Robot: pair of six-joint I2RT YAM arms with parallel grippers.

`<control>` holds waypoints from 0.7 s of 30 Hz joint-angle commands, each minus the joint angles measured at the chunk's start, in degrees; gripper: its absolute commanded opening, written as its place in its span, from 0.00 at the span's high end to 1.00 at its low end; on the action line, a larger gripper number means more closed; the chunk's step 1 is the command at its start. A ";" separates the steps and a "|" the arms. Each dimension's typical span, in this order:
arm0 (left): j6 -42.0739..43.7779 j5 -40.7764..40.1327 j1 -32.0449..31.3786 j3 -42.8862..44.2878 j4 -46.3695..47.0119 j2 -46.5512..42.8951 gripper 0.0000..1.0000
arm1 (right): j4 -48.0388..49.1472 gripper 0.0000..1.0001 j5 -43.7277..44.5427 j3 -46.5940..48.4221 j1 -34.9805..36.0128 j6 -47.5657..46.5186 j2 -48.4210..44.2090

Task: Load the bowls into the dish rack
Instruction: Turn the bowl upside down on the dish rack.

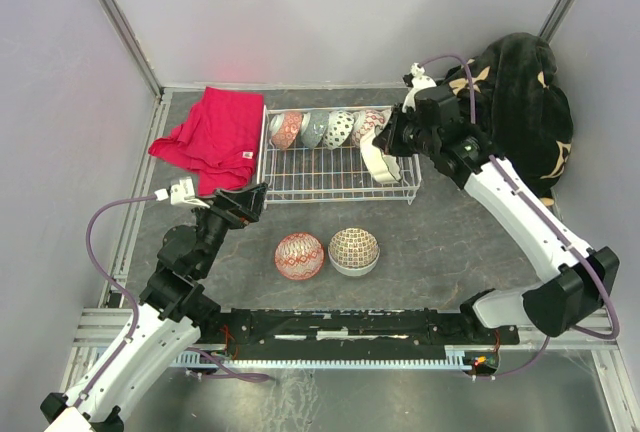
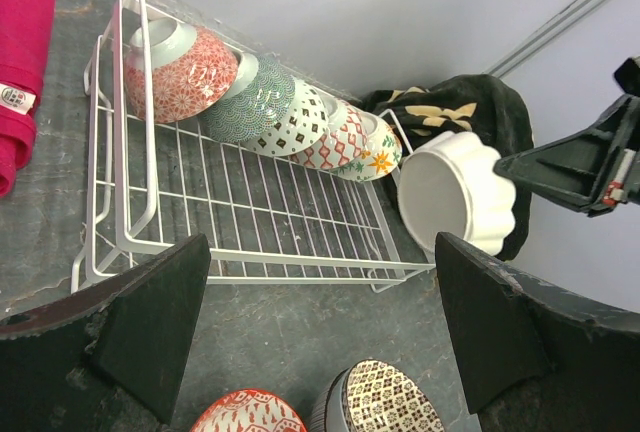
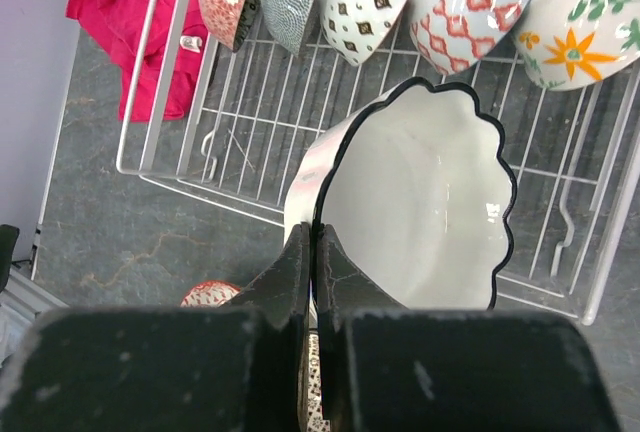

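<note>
The white wire dish rack (image 1: 340,196) stands at the back of the table, with several patterned bowls (image 1: 325,128) leaning in a row along its far side. My right gripper (image 3: 318,237) is shut on the rim of a white scalloped bowl (image 3: 420,202), holding it tilted over the rack's right end (image 1: 381,164). Two more bowls sit on the table in front of the rack: a red lattice one (image 1: 299,255) and a brown patterned one (image 1: 354,250). My left gripper (image 2: 320,252) hangs open and empty above them, just before the rack's front left corner (image 1: 252,199).
A red cloth (image 1: 210,137) lies left of the rack, just short of its left side. A black floral blanket (image 1: 525,102) is heaped in the back right corner behind the right arm. Grey walls close in the table on three sides.
</note>
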 commanded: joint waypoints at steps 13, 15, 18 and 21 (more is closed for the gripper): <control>2.87 0.50 -0.16 1.85 2.69 -0.08 0.01 | 21.09 0.99 -9.58 -10.02 -7.06 6.78 1.30; 2.88 0.53 -0.13 1.72 2.77 -0.04 0.01 | 22.42 0.99 -10.36 -10.93 -7.68 7.59 1.80; 2.86 0.53 -0.13 1.76 2.81 0.05 0.01 | 24.22 0.99 -11.62 -11.95 -8.63 8.75 2.44; 2.87 0.52 -0.12 1.71 2.81 -0.03 0.01 | 25.71 0.99 -12.15 -13.08 -8.97 9.77 2.52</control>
